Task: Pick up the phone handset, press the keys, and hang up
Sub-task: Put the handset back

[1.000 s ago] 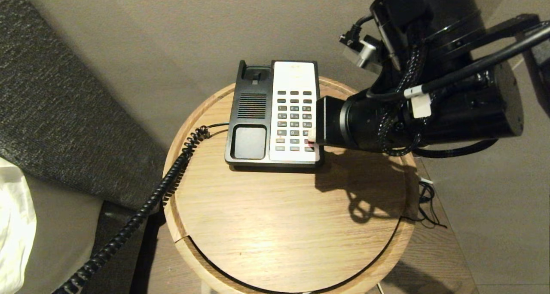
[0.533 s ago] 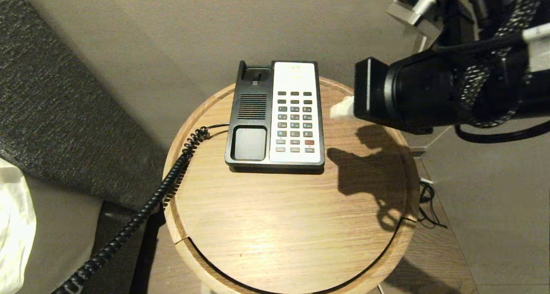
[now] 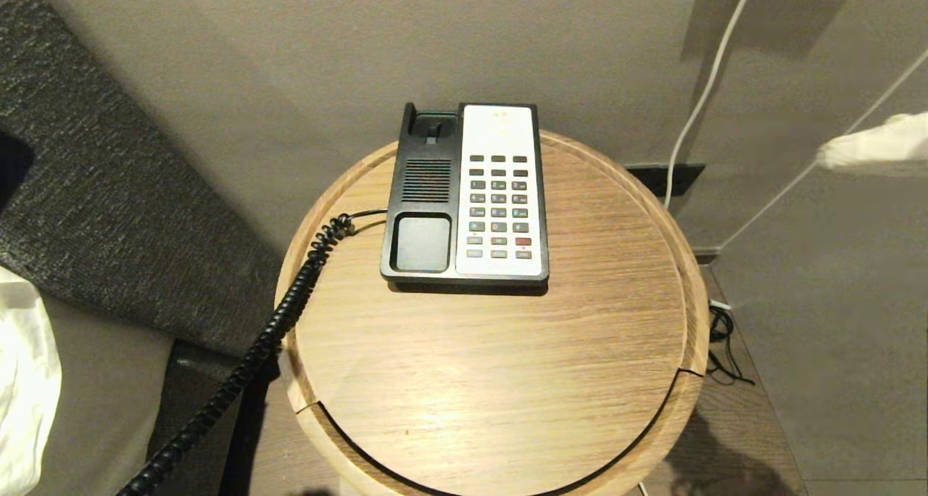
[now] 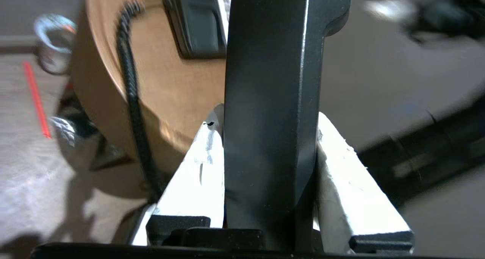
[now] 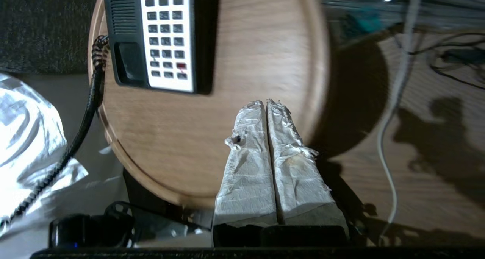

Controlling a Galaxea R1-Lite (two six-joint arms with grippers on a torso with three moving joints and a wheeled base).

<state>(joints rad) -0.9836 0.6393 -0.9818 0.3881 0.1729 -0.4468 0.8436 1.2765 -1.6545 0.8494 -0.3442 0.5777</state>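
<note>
Key-pressing looks done: right gripper (image 5: 267,103) pressed together, high off the round table (image 3: 507,380) at 3 o'clock of the keys (image 3: 498,206); left gripper (image 4: 265,126) pinches the phone handset (image 4: 273,81) (off-cradle), next: seat it in the empty cradle (image 3: 424,191)

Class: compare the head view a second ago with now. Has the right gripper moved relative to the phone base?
Yes. The right gripper, shut, was over the keys; now it sits far right of the phone base, off the round table.
</note>
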